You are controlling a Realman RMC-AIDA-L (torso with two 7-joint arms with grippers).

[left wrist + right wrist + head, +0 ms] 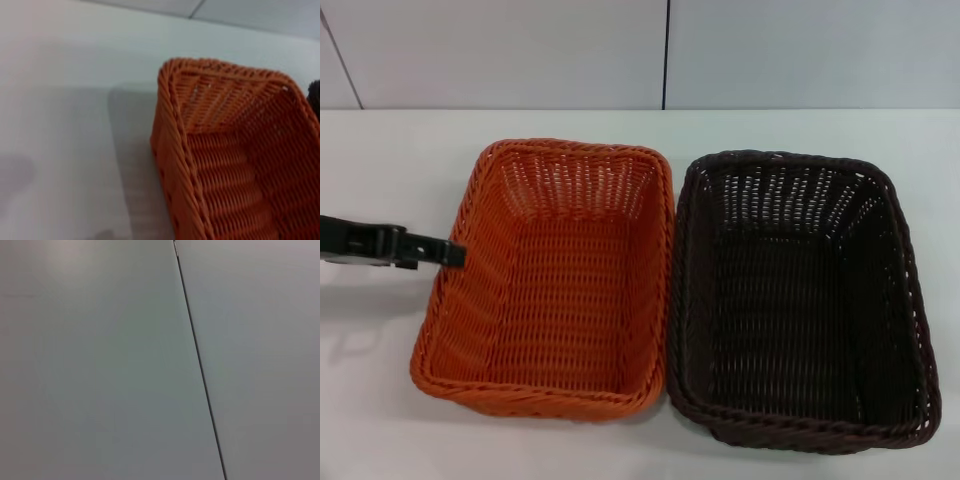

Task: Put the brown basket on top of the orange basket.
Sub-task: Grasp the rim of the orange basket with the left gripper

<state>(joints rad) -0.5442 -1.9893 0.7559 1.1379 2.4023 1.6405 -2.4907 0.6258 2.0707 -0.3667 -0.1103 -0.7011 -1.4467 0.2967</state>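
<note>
Brown basket (805, 300) on surface (380, 400), touching orange basket (555, 280); left pincer (458, 254) at orange basket's left side, opening unclear, holding nothing.

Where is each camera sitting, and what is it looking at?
Head view: sits on the robot's head, looks forward and down at the white table with the orange basket and the brown basket side by side; the left gripper shows beside the orange basket.
Left wrist view: sits on the left arm's wrist, looks at the orange basket's corner; none of the robot's body shows.
Right wrist view: sits on the right arm's wrist, faces a plain panel seam; no robot body shows.
Shared: head and left wrist views both show the orange basket.
</note>
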